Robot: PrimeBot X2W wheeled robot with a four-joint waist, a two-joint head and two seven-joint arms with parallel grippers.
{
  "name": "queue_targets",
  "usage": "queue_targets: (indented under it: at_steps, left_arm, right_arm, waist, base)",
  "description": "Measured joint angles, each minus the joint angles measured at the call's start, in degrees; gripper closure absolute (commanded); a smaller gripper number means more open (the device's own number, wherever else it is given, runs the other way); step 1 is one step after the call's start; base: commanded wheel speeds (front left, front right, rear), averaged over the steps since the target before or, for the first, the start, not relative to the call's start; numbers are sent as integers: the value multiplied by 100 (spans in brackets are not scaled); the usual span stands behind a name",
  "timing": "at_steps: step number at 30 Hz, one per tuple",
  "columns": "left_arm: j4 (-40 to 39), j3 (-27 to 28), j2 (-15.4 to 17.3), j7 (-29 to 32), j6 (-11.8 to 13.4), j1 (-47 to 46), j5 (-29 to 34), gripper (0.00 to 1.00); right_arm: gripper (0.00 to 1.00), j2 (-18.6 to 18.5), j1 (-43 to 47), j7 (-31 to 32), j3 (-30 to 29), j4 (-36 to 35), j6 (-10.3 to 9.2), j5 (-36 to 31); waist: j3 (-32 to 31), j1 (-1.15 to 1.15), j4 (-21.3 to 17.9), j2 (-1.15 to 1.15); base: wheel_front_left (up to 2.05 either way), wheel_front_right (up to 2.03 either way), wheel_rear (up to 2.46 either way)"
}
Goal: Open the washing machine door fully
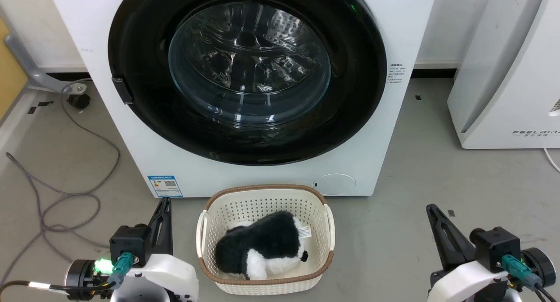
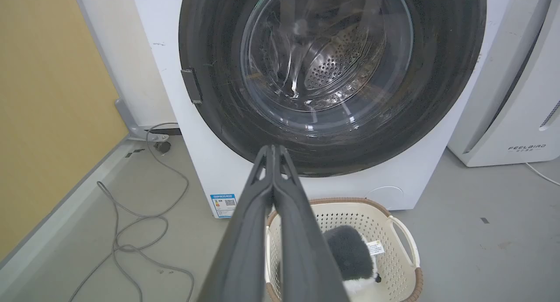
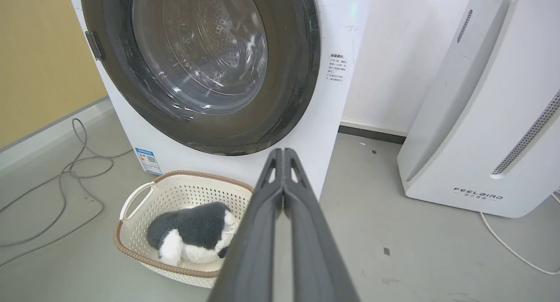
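Grey floor [image 1: 415,162] carries the washing machine [image 1: 262,177], its washing machine door [image 1: 249,65] shut flush. Closed and empty, the left tool [image 1: 165,203] and right tool [image 1: 432,209] sit well apart from it. Engage the handle tab [image 1: 122,90] at the door's left edge; swing clear of the basket [image 1: 205,223].

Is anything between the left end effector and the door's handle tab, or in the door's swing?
Nothing visible blocks the left end effector from the handle tab. The basket sits on the floor below the door, seemingly under its bottom edge, so the swing looks clear.
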Motion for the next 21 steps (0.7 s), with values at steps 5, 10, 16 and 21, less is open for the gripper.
queue_targets:
  at_steps: [5, 10, 16, 21]
  left_arm:
    - [0, 0, 0, 0, 0, 0, 0, 100]
    - [2, 1, 0, 0, 3, -1, 0, 0]
    - [7, -9, -1, -4, 20, -1, -2, 0]
    - [7, -45, -1, -64, 66, -2, -9, 0]
  right_arm:
    - [100, 0, 0, 0, 2, 0, 0, 0]
    - [0, 0, 3, 0, 0, 0, 0, 0]
    - [0, 0, 5, -9, -24, -3, 0, 22]
    - [0, 0, 5, -62, -79, -34, 0, 152]
  waist:
    - [0, 0, 0, 0]
    - [0, 0, 0, 0]
    - [5, 0, 0, 0]
    - [13, 0, 0, 0]
  base:
    - [0, 0, 0]
    - [0, 0, 0]
    - [0, 0, 0]
    - [0, 0, 0]
